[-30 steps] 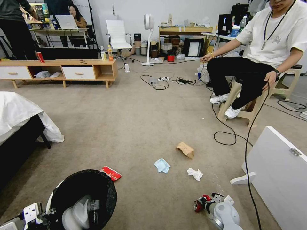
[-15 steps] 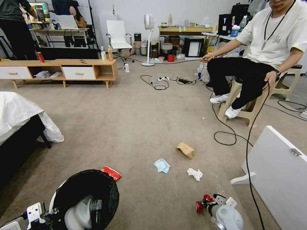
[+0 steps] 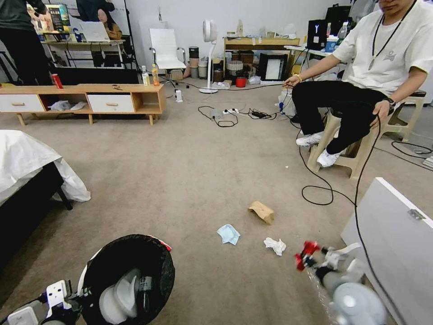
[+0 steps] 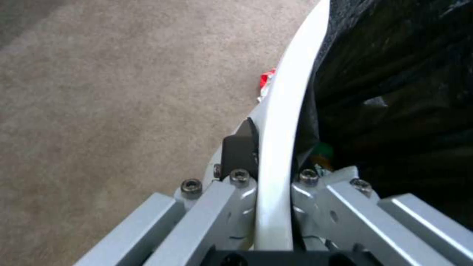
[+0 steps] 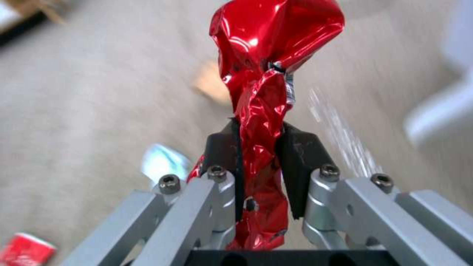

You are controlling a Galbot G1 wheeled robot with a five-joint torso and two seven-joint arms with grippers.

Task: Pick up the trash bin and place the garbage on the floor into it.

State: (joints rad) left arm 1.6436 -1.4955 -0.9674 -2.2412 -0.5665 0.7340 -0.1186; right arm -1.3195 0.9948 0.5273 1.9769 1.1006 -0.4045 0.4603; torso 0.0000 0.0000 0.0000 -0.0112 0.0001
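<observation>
Both the left tool (image 4: 276, 177) and the right tool (image 5: 261, 166) are built of pale silver-grey metal link bars (fastened with dark hex-socket screws) that carry black rubbery fingertip pads (image 5: 300, 162) and spring from a black base block, with a rounded light-grey wrist housing behind the right one.

Left gripper (image 4: 273, 173) low at near left, fingers clamped on the rim of the round white plastic bin with black bag liner (image 4: 283, 111). Right gripper (image 5: 261, 159) at near right, raised, pads pinching the crushed shiny red can (image 5: 268, 70).
</observation>
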